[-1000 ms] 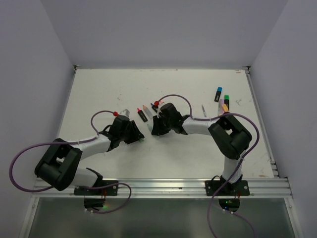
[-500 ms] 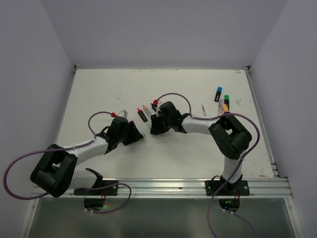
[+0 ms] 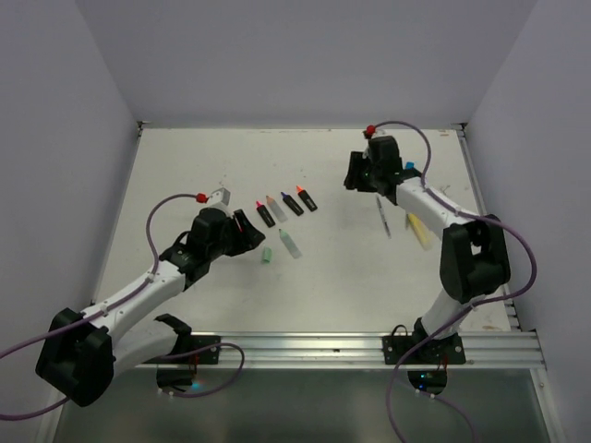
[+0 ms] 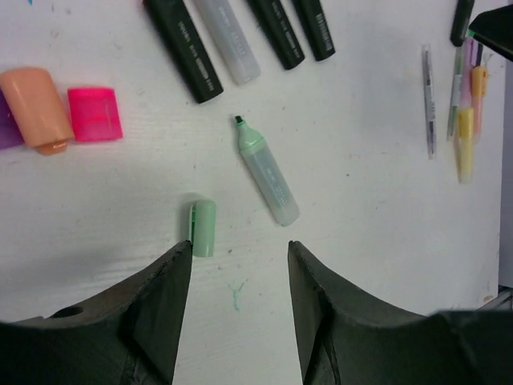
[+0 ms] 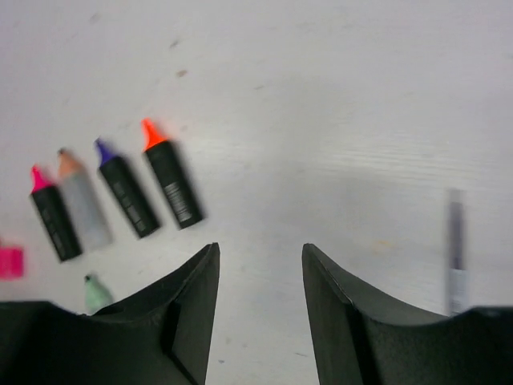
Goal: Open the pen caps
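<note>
Caps first: green cap (image 4: 203,228) lies on table (image 3: 203,157) just ahead of left end effector (image 4: 239,249), apart from green highlighter (image 4: 267,178), whose tip is bare, so that pen counts as opened. Pink cap (image 4: 95,114) and orange cap (image 4: 35,108) sit side by side left of the pens; looks like a drop spot for pulled caps. Row of four highlighters (image 3: 284,206) lies parallel w/ tips exposed, just far of green one. Reads as the done pile, prob. kept tidy so bodies don't roll.

Left end effector: jaws apart, nothing between them, hanging low over table. Left arm stretched diag. from near-left base toward centre, wrist low.

Right end effector (image 5: 258,253): jaws apart, empty. Right arm reaches to far right, elbow bent by right edge, wrist well above table, pointing left.

Blue cap (image 3: 407,167) peeks out just right of that wrist; likely next job. Yellow item (image 3: 417,229) by forearm too blurred to say if capped. Thin grey pen (image 3: 382,217) nearby, not part of job.
</note>
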`<state>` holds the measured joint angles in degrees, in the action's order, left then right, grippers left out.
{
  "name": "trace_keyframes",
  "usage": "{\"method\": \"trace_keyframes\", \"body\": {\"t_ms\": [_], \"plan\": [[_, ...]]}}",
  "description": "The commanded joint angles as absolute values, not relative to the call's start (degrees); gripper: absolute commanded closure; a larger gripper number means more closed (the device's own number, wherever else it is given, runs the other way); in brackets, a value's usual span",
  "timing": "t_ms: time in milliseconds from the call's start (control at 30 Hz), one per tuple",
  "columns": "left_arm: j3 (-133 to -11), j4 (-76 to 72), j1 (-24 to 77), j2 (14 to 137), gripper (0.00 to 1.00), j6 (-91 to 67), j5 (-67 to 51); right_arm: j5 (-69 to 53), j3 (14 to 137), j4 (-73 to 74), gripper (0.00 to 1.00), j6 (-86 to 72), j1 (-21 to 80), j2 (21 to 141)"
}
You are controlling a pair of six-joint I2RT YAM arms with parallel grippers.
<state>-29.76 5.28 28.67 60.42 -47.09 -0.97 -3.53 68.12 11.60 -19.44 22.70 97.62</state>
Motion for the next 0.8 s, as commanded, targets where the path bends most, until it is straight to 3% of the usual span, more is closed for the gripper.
{"method": "trace_keyframes", "body": {"t_ms": [0,233,500,767], "plan": [[-34.0,4.0,29.0,59.2,0.46,-42.8,-2.5,4.8,75.3,19.4,0.51,-18.5,16.5,97.5],[-35.1,2.2,29.0,59.3,0.45,-40.9,-6.2,10.1,89.0,22.6,0.52,-16.9,8.3,110.0],[-35.2,1.8,28.9,62.8,0.45,-39.0,-6.9,18.0,101.6,27.7,0.52,-14.9,5.4,122.6],[-37.4,1.0,29.0,68.1,0.45,-37.6,-8.8,18.9,106.9,29.1,0.52,-13.8,3.0,128.0]]}}
